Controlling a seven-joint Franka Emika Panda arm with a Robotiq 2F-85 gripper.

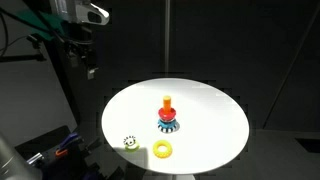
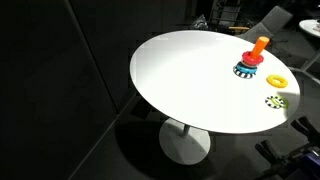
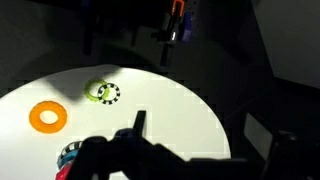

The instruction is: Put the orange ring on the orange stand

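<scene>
While it hangs high over the table, gripper (image 3: 200,128): jaws spread wide, only bare tabletop, its rim and dark floor between them; it grips nothing and touches nothing.
Fingers (image 3: 139,122): dark, reaching in from the bottom edge of the wrist view; one stands out sharply against the white top, the other is a dim shape further right.
Arm (image 1: 72,18): in an exterior view it stands well apart from the orange stand (image 1: 167,103), up at the dark edge of the scene; whether it is over the rim or beyond it, I cannot tell.
Orange stand: a short upright peg, standing on the table in both exterior views; the wrist view shows only the rings at its foot, at the lower edge.
Red ring (image 1: 168,116): around the stand, resting on top of the ring below it.
Blue toothed ring (image 1: 168,126): around the foot of the stand, under the red ring.
Orange ring (image 1: 162,150): flat on the table, near the stand but apart from it, not on the peg; its hole is empty.
Greenish object (image 1: 130,142): small, pale, dark-specked, on the table; farther from the stand than the orange ring, near that ring without touching it.
Table (image 2: 180,80): round and white, on a single pedestal (image 2: 185,140); the stand sits well in from its rim.
Surroundings: dark on all sides of the stand's table.
</scene>
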